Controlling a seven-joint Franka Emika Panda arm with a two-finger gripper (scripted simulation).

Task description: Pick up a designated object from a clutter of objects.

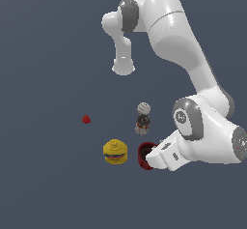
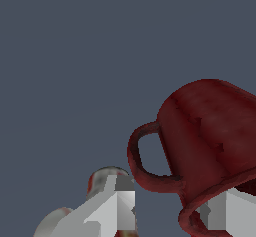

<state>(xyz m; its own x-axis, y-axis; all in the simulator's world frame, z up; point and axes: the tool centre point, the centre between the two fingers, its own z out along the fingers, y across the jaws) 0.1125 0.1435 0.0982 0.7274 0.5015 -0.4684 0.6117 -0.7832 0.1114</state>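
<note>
The mug [image 1: 144, 155] sits at lower centre-right of the exterior view, just right of the yellow toy [image 1: 115, 151]. The hand [image 1: 153, 156] is at the mug. In the wrist view one finger [image 2: 226, 216] shows inside the rim of the mug [image 2: 210, 131] and the other [image 2: 107, 208] lies outside, beside the handle; whether they clamp the wall cannot be told. The can [image 1: 142, 124] and white ball [image 1: 143, 108] stand above the mug. The red lump [image 1: 86, 119] lies apart at centre-left.
</note>
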